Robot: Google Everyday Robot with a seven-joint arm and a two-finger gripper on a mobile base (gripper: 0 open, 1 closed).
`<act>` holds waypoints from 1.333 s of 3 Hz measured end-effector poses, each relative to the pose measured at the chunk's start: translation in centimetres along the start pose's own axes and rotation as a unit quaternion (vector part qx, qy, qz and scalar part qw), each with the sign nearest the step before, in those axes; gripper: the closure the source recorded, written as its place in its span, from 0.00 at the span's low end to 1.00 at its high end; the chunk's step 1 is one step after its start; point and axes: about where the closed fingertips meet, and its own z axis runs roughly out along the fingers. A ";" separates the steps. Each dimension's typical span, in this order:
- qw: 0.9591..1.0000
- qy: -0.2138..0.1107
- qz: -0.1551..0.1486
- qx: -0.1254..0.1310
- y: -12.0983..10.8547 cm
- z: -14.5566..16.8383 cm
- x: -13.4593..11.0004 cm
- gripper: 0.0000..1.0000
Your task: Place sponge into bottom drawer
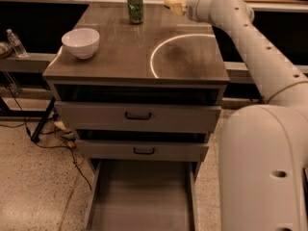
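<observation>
The pale-yellow sponge [175,5] is at the back right of the cabinet top, at the tip of my white arm. My gripper [185,6] is at the sponge, mostly hidden behind the wrist, and holds the sponge raised over the countertop's far edge. The bottom drawer [142,196] is pulled out at the foot of the cabinet, a wide grey tray with nothing in it.
A white bowl [80,42] sits at the left of the cabinet top and a green can [135,6] at the back middle. The two upper drawers [138,115] have black handles. Cables [53,137] lie on the floor at the left. A water bottle [16,42] stands far left.
</observation>
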 end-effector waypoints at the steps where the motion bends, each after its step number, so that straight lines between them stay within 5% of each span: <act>1: 0.997 0.009 -0.002 -0.082 4.9 -4.9 -1.7 1.00; 3: 0.994 0.013 -0.006 -0.106 7.0 -4.6 -0.7 1.00; 4: 0.992 -0.001 -0.022 -0.123 9.1 -7.2 -1.1 1.00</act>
